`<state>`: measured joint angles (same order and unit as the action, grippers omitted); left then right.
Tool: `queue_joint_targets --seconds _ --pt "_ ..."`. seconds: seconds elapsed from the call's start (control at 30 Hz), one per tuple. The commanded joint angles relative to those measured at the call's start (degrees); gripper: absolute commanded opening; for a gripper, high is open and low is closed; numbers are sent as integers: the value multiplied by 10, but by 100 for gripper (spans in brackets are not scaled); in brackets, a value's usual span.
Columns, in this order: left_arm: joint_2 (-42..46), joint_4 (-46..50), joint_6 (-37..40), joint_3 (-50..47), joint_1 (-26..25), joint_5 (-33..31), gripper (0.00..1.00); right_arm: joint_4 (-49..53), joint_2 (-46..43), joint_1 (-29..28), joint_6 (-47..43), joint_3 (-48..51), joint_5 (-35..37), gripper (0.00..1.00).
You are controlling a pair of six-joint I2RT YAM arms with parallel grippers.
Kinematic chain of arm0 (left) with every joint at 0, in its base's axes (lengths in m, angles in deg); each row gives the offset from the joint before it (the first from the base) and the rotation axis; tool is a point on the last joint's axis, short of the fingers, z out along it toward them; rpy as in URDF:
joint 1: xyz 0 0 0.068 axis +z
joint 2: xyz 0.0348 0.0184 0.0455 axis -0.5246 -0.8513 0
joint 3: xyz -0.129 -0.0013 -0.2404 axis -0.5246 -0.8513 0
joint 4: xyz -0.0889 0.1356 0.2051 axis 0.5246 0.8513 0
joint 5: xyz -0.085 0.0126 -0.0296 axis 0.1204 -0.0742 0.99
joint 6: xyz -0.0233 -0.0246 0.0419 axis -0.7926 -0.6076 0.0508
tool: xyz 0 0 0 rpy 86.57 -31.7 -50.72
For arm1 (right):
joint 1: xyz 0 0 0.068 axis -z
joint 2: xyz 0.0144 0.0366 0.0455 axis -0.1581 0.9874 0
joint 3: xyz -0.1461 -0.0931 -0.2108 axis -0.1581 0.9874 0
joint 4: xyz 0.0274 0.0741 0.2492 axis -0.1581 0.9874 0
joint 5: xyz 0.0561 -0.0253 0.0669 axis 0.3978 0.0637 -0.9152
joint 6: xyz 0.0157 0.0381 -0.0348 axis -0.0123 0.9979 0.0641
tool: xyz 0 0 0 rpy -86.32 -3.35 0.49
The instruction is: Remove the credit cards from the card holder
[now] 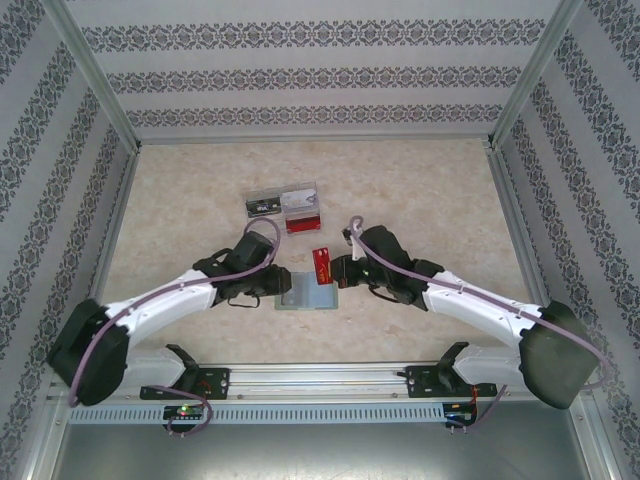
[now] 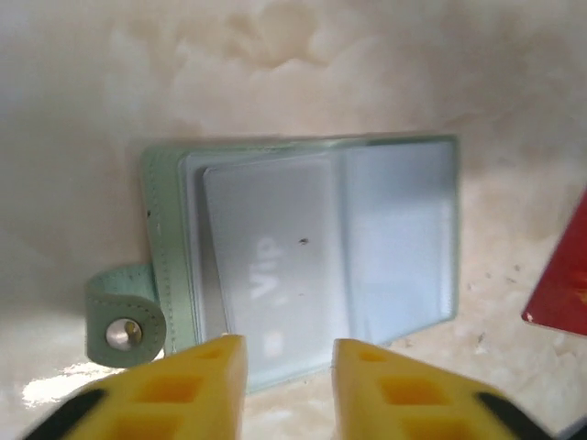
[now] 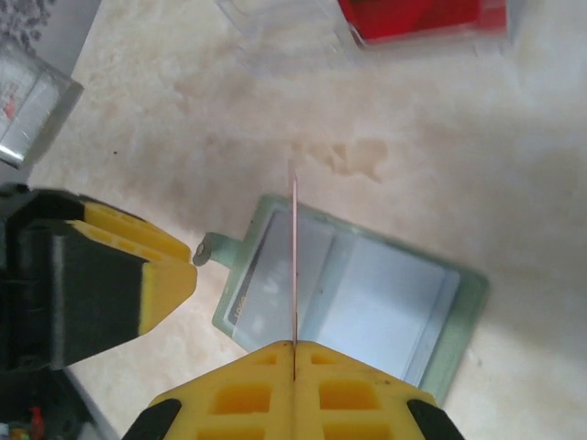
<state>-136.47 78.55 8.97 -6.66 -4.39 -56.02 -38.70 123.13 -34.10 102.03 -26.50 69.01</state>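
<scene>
Red card [image 3: 294,266] is clamped edge-on in the right gripper [image 3: 293,353], held clear of the open card holder [image 3: 367,302] beneath. Left gripper [image 2: 289,367] jaws are parted at the holder's edge just ahead, likely lined up for the pocketed VIP card [image 2: 266,247].

This is a robot test cell in a lab, not a lived-in room. A marble-patterned desk [image 1: 200,190] is boxed in by panels of striped floral wallpaper [image 1: 320,75] set in bare aluminium posts [image 1: 95,75]. A white left arm [image 1: 160,300] and right arm [image 1: 480,305] are bolted to a metal rail [image 1: 330,378] beside exposed circuit boards [image 1: 185,408].
</scene>
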Motion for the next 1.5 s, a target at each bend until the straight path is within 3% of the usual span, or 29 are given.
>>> queue_joint_targets --seconds 0.0,0.07,0.13,0.17,0.43,0.7,1.0,1.47 --pt "61 55 7 5 -1 -40 55 94 22 -25 -151 -68 88 0" --pt "104 77 -1 -3 0 -65 79 117 51 -41 -219 -114 126 0" --pt "148 91 -5 -12 0 -83 96 138 81 -53 -284 -157 152 0" --pt "171 99 -6 -16 1 -90 100 147 98 -61 -324 -176 168 0" --pt "339 136 -3 -57 0 -153 100 162 222 -85 -623 -277 296 0" --pt "443 148 -12 -88 1 -195 100 149 324 -80 -810 -336 326 0" --pt "457 164 -15 -87 1 -216 100 127 390 -61 -885 -391 336 0" --pt "457 172 -18 -84 0 -223 100 142 445 -32 -881 -429 306 0"
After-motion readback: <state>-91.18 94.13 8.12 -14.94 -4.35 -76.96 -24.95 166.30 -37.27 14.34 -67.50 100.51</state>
